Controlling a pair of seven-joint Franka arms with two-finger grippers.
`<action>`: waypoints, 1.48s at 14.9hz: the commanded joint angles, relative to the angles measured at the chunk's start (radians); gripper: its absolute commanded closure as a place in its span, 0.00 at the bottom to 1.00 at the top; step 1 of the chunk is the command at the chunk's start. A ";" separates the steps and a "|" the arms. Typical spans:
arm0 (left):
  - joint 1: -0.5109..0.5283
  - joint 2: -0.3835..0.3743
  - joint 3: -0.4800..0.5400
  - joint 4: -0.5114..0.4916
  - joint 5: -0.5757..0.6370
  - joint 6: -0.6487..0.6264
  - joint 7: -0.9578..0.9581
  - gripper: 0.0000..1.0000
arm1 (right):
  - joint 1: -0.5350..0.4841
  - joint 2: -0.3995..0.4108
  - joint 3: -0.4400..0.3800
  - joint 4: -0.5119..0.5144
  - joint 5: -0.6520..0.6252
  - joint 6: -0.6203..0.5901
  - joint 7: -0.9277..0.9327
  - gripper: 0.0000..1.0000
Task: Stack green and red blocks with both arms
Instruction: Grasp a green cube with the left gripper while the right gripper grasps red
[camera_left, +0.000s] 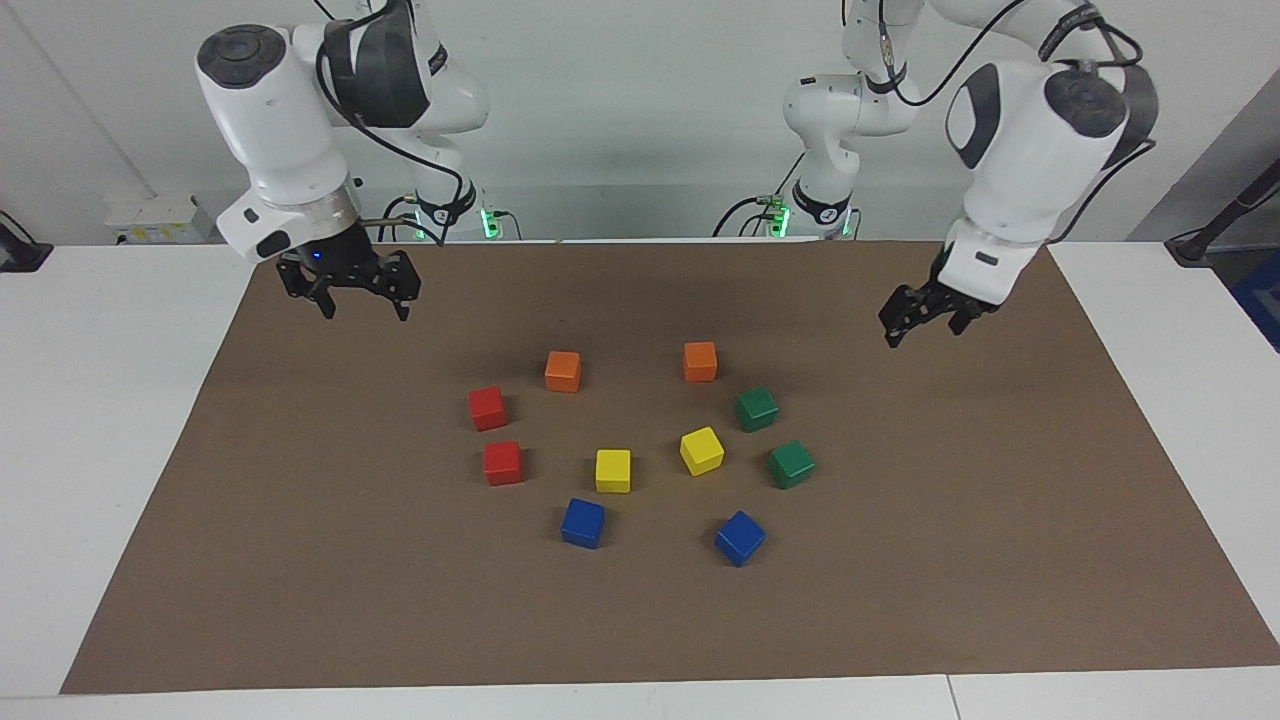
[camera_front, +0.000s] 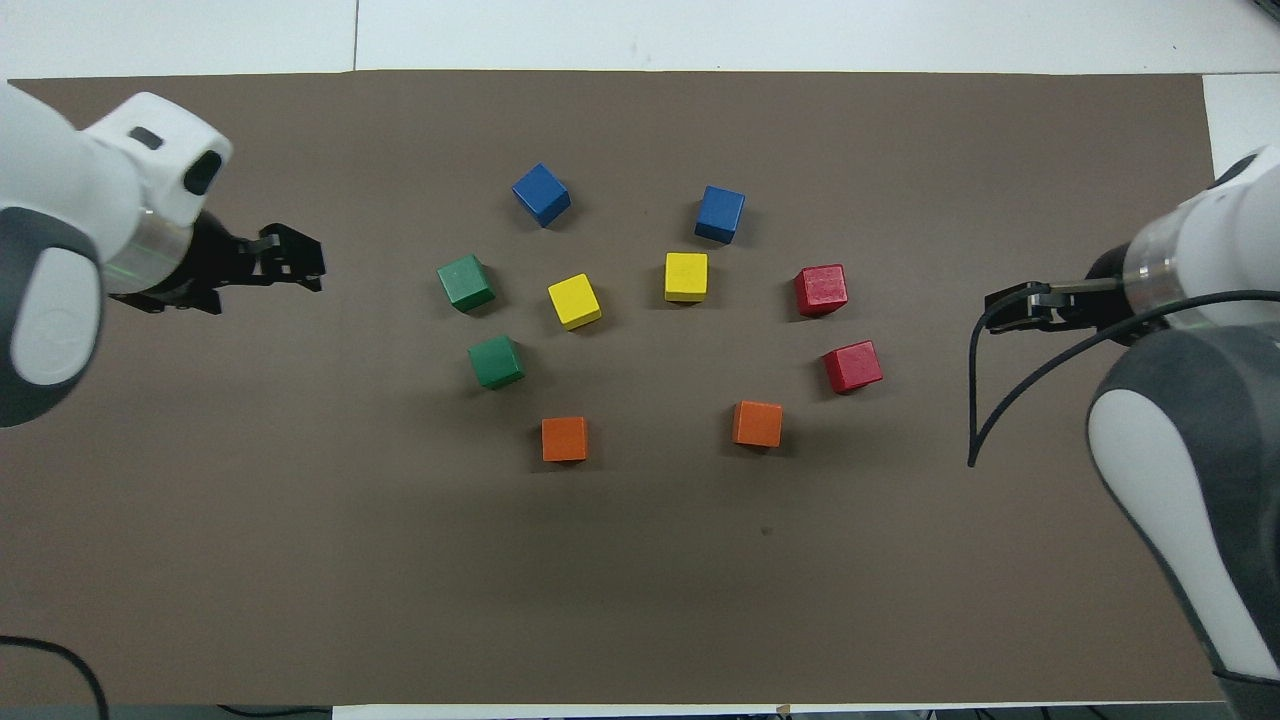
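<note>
My left gripper and right gripper hover open, empty, over bare mat. Green blocks sit toward the left arm's end, red blocks toward the right arm's, unstacked.

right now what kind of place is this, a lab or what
Probably a robotics lab: two white robot arms wait over a table with a brown mat and coloured blocks laid out.

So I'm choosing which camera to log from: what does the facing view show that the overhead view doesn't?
Only the facing view shows both arms' bases, the wall, and that the open right gripper and the left gripper hang above the brown mat, holding nothing. Only the overhead view shows the layout from straight above, with the gaps between cubes plainest. Both show two green blocks, two red blocks, plus orange, yellow and blue cubes, all unstacked.
</note>
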 joint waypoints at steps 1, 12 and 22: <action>-0.077 0.030 0.012 -0.048 0.001 0.086 -0.110 0.00 | 0.029 -0.005 -0.002 -0.090 0.015 0.110 0.018 0.00; -0.225 0.094 0.014 -0.252 0.000 0.383 -0.386 0.00 | 0.110 0.022 -0.001 -0.236 0.015 0.264 -0.067 0.00; -0.262 0.169 0.015 -0.263 0.001 0.433 -0.380 0.00 | 0.116 0.128 -0.001 -0.288 0.015 0.444 -0.075 0.00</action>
